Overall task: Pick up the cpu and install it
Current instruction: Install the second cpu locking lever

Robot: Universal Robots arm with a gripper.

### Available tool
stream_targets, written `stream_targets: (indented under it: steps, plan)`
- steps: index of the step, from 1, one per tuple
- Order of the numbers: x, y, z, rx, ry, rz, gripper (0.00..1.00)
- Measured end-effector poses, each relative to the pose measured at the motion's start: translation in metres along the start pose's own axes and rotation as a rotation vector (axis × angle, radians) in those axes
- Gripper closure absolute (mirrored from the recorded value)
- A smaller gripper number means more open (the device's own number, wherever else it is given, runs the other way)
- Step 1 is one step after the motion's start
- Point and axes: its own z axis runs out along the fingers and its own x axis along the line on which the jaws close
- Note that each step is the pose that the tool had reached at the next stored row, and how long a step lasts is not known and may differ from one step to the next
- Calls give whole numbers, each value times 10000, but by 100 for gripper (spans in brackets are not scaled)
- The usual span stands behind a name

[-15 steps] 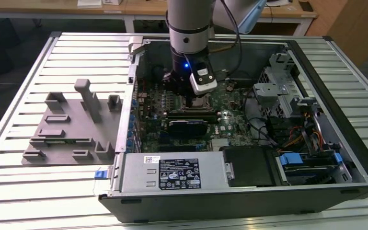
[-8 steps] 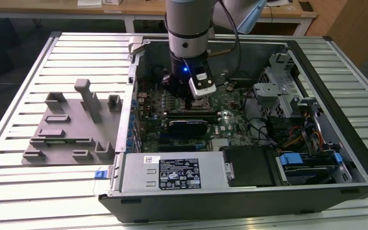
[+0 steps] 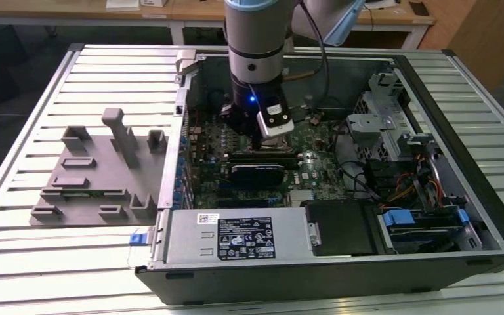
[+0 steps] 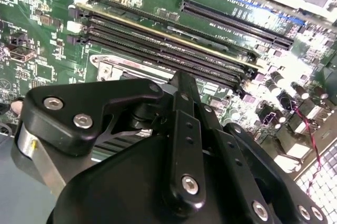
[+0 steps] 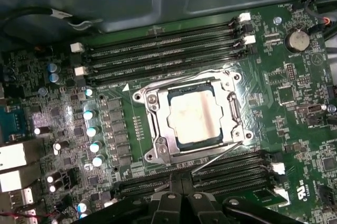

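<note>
1. CPU first, in the exterior view: the chip cannot be made out, because the arm (image 3: pixel 256 52) reaches straight down into the open computer case (image 3: pixel 340 262) and its gripper (image 3: pixel 265 146) hangs low over the middle of the green motherboard (image 3: pixel 322 141), covering that spot.
2. Exterior view, surroundings: the case lies on its side on a slatted metal table (image 3: pixel 24 262). On the exterior view's left, right beside the case, a grey plastic fixture (image 3: pixel 94 177) with several upright blocks sits on the table. A metal power supply box (image 3: pixel 234 237) with a label fills the near part of the case, and a drive cage (image 3: pixel 392 118) stands on the exterior view's right.
3. First wrist view: the cpu (image 5: pixel 195 118), a square chip with a shiny silver-grey top, lies flat inside the metal socket frame (image 5: pixel 152 129) on the motherboard. Black memory slots (image 5: pixel 163 50) run along two opposite sides of the socket. A round coin battery (image 5: pixel 297 40) sits near one corner of the board. The black linkage of the gripper shows at the edge, apart from the chip.
4. Second wrist view: the gripper's black linkage and silver body sit close above the board, with memory slots beyond them.
5. Claw state: the fingers are together. Nothing is seen held.
</note>
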Motion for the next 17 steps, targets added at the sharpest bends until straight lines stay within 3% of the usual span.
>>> stream_targets:
  steps: [2,6,9,13,17]
  plan:
    - [0,-21,4,-41,10,-1,89]
    - [3,-75,14,-266,64,10,89]
    - [9,-117,22,-496,119,25,89]
    - [20,-160,31,-911,219,52,89]
    - [16,-204,42,-1078,259,61,89]
